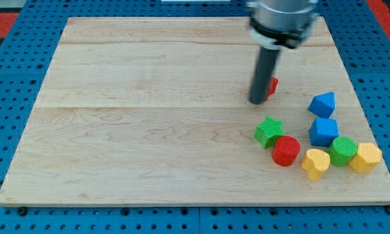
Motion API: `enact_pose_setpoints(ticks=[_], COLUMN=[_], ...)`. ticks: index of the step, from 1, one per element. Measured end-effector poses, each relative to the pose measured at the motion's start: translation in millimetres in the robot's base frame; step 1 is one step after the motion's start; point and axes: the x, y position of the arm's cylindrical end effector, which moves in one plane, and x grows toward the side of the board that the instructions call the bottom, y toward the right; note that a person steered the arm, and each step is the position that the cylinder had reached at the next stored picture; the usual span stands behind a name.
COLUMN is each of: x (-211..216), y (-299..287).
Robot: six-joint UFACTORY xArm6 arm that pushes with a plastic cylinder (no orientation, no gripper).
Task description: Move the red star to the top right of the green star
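Observation:
The red star (273,85) lies near the view's right, mostly hidden behind my rod; only its right edge shows. My tip (257,101) rests on the board just left of and touching or nearly touching the red star. The green star (268,130) lies below the tip, toward the view's bottom right. The red star sits about straight above the green star.
A red cylinder (286,151) touches the green star's lower right. A blue block (322,104), a blue cube (323,132), a green cylinder (343,151), a yellow heart-like block (315,162) and a yellow block (366,157) cluster at the right. The wooden board (149,117) ends just beyond them.

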Motion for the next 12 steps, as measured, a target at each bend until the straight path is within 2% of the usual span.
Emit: enact_pose_setpoints(ticks=[1, 2, 3, 4, 5, 6, 7, 9, 11, 12], x=[-25.9, -62.4, -39.1, 16.9, 6.7, -22.2, -22.1, 25.0, 29.7, 41.6], y=[-29.3, -0.6, 30.0, 30.0, 48.8, 106.6, 140.3, 145.9, 173.5, 227.8])
